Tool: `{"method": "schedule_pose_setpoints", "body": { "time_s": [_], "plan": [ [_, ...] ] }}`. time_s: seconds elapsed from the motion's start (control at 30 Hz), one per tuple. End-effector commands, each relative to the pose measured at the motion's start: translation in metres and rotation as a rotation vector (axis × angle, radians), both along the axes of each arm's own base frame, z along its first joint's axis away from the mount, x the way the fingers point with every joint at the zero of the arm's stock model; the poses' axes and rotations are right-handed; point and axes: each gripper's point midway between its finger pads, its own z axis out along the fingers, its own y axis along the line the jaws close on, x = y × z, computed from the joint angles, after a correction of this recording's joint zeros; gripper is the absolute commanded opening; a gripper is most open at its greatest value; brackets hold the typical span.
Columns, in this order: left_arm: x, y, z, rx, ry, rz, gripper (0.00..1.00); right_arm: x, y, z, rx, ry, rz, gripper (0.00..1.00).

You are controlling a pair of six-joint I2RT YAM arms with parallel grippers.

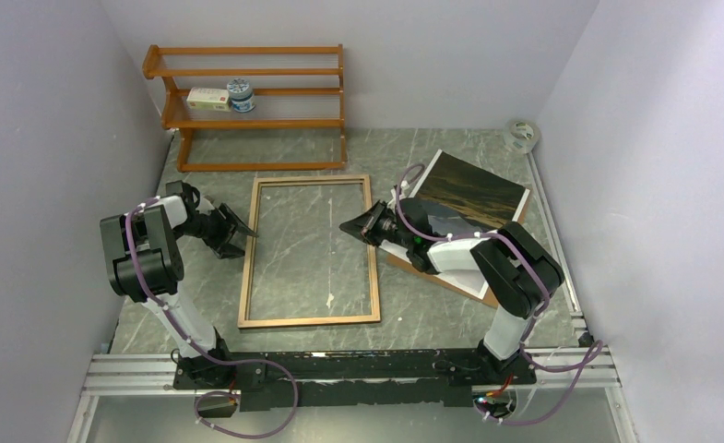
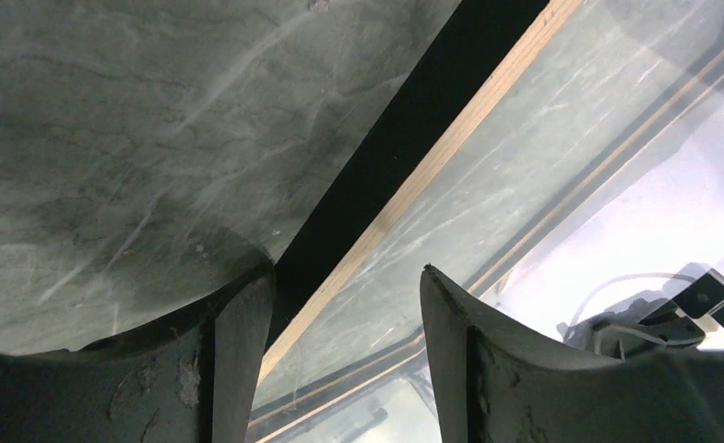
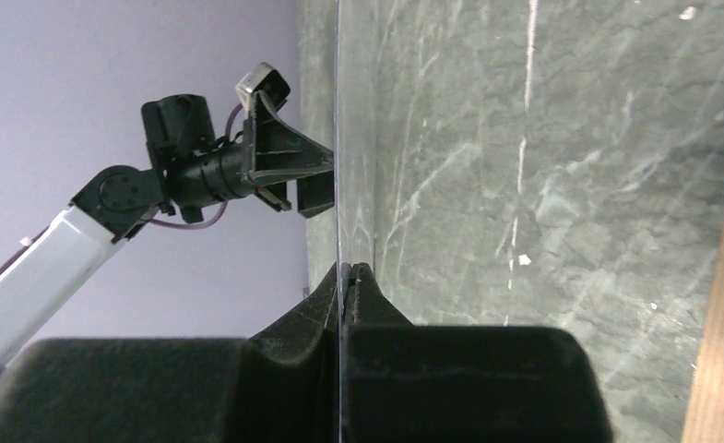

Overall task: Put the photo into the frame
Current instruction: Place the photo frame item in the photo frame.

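Note:
The frame (image 1: 245, 277) lies flat at the table's middle, its wood-coloured back up. My right gripper (image 1: 347, 224) reaches over its right side and is shut on the clear pane (image 3: 338, 138), which shows edge-on between the pads in the right wrist view (image 3: 349, 268). My left gripper (image 1: 244, 235) is open at the frame's left edge. In the left wrist view (image 2: 349, 272) its fingers straddle the black edge (image 2: 404, 120) and the pane (image 2: 524, 185). The photo (image 1: 473, 185) lies face up at the right on a brown backing board (image 1: 441, 280), partly hidden by my right arm.
An orange-brown shelf rack (image 1: 247, 101) stands at the back left with a small box (image 1: 208, 99) and a round tin (image 1: 241, 94) on it. A tape roll (image 1: 522, 135) lies in the back right corner. Walls close in left, right and back.

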Motion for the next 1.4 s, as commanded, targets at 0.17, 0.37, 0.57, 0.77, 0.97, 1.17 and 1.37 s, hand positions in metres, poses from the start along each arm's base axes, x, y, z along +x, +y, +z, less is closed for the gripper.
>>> {"method": "schedule_pose_setpoints", "body": {
  "time_s": [0.17,0.37,0.57,0.77,0.97,1.17,1.37],
  "plan": [
    [-0.005,-0.002,-0.012,0.014,0.023,-0.011,0.67,0.000,0.012,0.050,0.140,-0.143,0.056,0.00],
    [-0.005,0.000,-0.012,0.023,0.024,-0.006,0.68,-0.002,0.015,0.056,0.170,-0.149,0.071,0.00],
    [-0.004,-0.001,-0.009,0.023,0.012,-0.004,0.52,-0.001,0.016,0.061,0.189,-0.156,0.071,0.00],
    [-0.005,0.000,-0.009,0.027,0.015,-0.006,0.45,0.001,0.017,0.061,0.173,-0.153,0.071,0.00],
    [-0.004,0.000,-0.009,0.025,0.014,-0.007,0.41,0.005,0.018,0.050,0.169,-0.109,0.056,0.00],
    [-0.005,-0.001,-0.009,0.018,0.017,-0.006,0.35,0.007,0.021,0.050,0.172,-0.098,0.054,0.00],
    [-0.004,-0.002,-0.009,0.015,0.020,-0.010,0.30,0.011,0.023,0.043,0.146,-0.074,0.055,0.00]
  ]
}}
